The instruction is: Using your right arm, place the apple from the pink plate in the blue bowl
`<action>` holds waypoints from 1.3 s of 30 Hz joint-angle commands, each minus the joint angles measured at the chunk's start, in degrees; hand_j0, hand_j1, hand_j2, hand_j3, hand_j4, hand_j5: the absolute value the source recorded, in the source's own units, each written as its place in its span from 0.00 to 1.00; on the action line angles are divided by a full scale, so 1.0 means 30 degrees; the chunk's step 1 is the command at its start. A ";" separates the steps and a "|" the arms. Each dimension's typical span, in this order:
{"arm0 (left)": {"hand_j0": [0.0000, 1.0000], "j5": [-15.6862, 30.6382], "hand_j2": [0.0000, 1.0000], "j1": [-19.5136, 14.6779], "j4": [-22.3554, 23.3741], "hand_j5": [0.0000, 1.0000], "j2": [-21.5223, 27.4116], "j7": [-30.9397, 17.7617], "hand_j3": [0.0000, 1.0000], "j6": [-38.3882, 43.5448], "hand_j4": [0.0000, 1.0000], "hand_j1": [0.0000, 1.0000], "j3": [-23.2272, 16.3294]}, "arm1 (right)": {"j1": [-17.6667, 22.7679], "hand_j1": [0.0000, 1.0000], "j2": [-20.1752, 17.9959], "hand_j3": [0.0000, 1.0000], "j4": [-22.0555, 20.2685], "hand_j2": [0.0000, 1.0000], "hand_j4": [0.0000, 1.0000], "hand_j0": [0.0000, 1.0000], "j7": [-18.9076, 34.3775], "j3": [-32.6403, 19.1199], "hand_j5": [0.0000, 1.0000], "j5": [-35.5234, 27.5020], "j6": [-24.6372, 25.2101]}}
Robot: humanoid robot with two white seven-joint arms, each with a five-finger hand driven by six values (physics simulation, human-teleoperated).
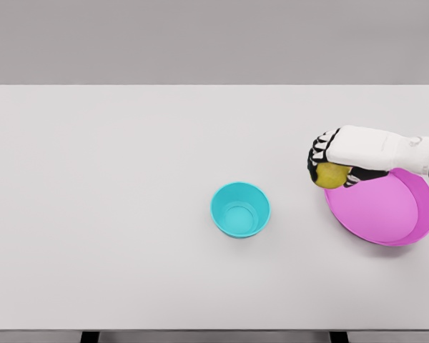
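Apple [331, 175] sits wrapped in the right hand's [327, 163] curled fingers [317, 153] at the pink plate's [386, 214] far-left rim, so the carry step appears underway, and the next move calls for travelling left to the blue bowl [240, 209] before opening.

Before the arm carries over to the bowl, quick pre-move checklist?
1. Robot hand shut on the apple: ok.
2. Apple off the pink plate: ok, it sits past the plate's left rim.
3. Blue bowl upright and holding nothing: ok.
4. Table between apple and bowl free of things: ok.
5. Grip firmness: cannot tell.
6. Left arm out of the path: ok, not in view.
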 commanded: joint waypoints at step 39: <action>1.00 -0.0003 1.00 0.0000 -0.0001 1.00 0.0001 -0.0002 1.00 0.0000 1.00 1.00 0.0008 | -0.2637 1.00 0.4425 1.00 -0.0567 1.00 1.00 1.00 -0.0018 0.4917 1.00 0.0178 0.0302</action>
